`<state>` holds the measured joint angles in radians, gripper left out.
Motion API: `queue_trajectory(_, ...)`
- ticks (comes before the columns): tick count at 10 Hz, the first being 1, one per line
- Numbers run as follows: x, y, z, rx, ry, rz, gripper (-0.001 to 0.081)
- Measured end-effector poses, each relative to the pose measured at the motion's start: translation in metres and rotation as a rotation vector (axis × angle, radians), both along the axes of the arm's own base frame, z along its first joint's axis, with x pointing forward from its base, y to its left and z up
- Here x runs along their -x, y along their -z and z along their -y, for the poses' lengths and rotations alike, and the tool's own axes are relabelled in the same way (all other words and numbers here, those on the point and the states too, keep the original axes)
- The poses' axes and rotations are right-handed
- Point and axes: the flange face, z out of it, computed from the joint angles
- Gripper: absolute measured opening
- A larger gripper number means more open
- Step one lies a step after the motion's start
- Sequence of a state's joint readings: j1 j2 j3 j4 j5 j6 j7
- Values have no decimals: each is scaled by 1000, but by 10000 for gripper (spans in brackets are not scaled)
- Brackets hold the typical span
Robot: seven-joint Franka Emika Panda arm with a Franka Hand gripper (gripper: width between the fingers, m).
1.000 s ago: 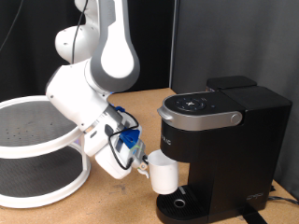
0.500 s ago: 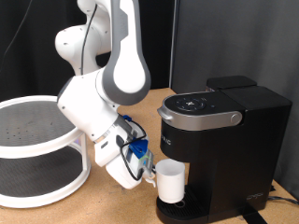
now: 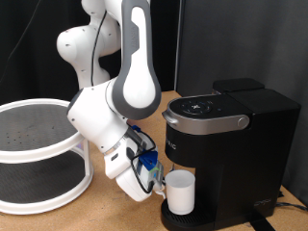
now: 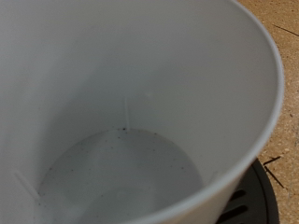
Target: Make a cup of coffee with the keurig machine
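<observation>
Wrist view, nearest field: the inside of the small plain white cylindrical cup (image 4: 131,103) fills almost the whole picture. Its floor is dry, with fine dark specks scattered over it. Past the rim, a segment of the round black slotted drip tray (image 4: 250,198) shows directly beneath the cup, with the brown particle-board table (image 4: 280,65) beyond it.

Exterior view, foreground: the same cup (image 3: 180,191) stands upright over the drip tray (image 3: 173,214) at the base of the large boxy matte-black keurig machine (image 3: 231,154), under the overhang of its round brew head (image 3: 204,114). The gripper (image 3: 160,183) of the white Franka arm (image 3: 115,115) sits low, just above the table (image 3: 106,207), on the side of the cup towards the exterior view's left. It holds the cup there, and blue-and-black cabling clusters at its wrist. Its fingers are closed on the cup. The machine's silver-grey curved lid handle (image 3: 207,122) lies down, with the lid closed.

Middle to far ground: a white two-tier round wire-mesh rack (image 3: 38,154) occupies the exterior view's left. The arm rises behind it towards the exterior view's top, against a dark curtain backdrop (image 3: 221,38).
</observation>
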<state>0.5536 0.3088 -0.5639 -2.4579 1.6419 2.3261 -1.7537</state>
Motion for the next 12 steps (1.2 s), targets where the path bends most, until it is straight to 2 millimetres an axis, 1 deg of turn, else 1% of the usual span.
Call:
queue_trajectory(2,-1,1,-2,-5,0,5,71)
queue_trajectory(3,-1,2,-2,-3,0,3,157)
queue_trajectory(4,0,3,-2,-3,-1,0,157)
queue_trajectory(5,0,4,-2,-5,-2,0,341)
queue_trajectory(6,1,4,-2,-9,0,0,341)
queue_trajectory(7,1,4,0,-12,9,6,524)
queue_trajectory(8,3,3,3,-12,14,19,661)
queue_trajectory(9,6,0,8,-7,17,33,661)
queue_trajectory(10,11,-5,14,-7,21,51,778)
queue_trajectory(11,16,-11,20,-13,21,63,778)
queue_trajectory(12,21,-18,27,-20,16,70,799)
